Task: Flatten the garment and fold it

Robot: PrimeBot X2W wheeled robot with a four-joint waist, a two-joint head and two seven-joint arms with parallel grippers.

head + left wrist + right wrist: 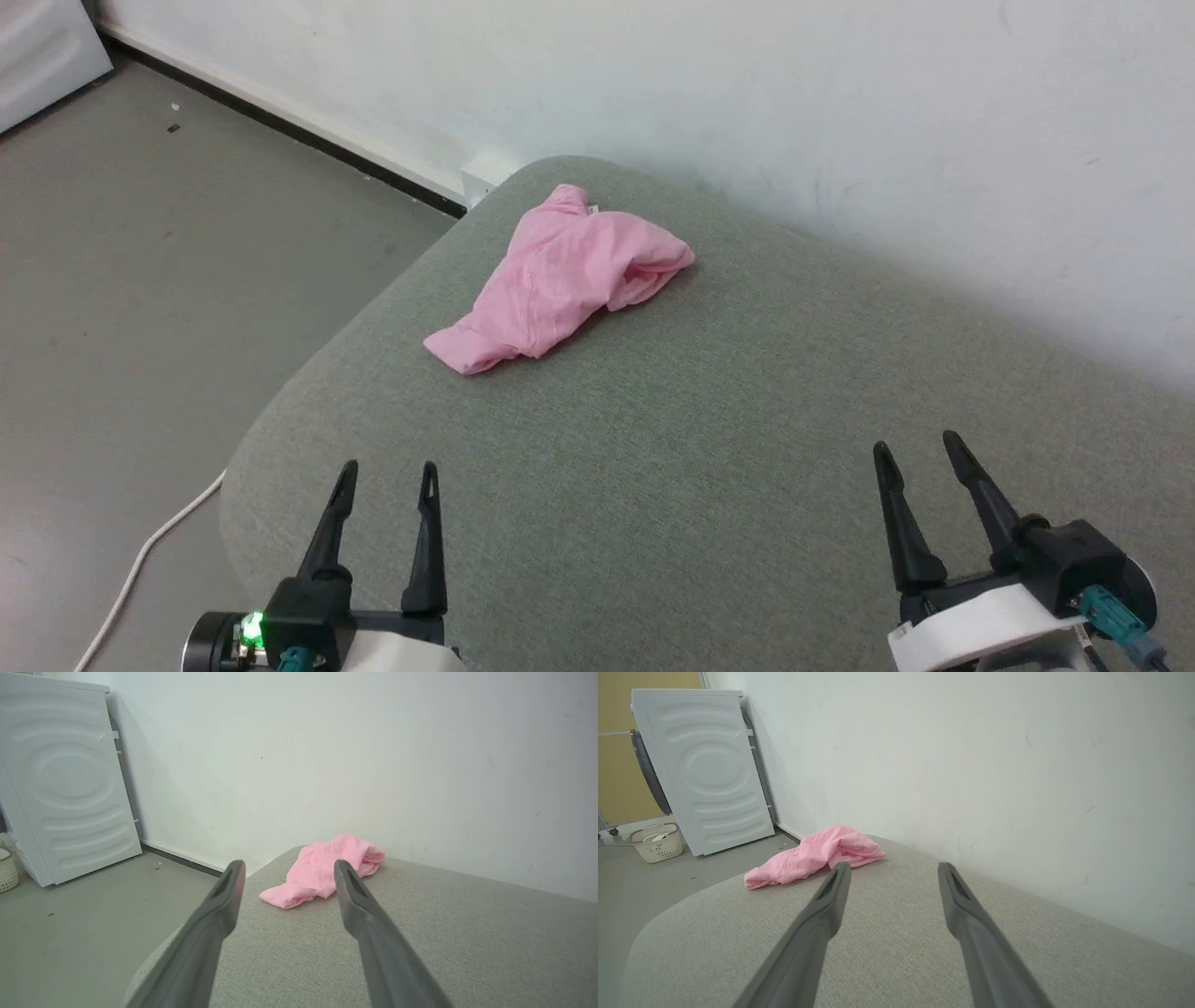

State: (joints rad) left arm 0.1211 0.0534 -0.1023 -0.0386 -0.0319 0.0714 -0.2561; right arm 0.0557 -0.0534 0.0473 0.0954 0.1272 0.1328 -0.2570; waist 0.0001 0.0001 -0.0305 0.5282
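Foreground: my left gripper [389, 465] and right gripper [915, 441], both spread wide and empty, above the near part of the grey cushion [672, 485]. The garment [560, 280] lies crumpled near the far left corner, well apart. I would pinch two opposite edges, possibly the waistband, and draw them apart. The wall [840, 112] stands close behind; nothing lies between.

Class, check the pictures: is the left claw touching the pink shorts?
Apart. The head view shows bare grey cushion between the left claw and the crumpled pink shorts.
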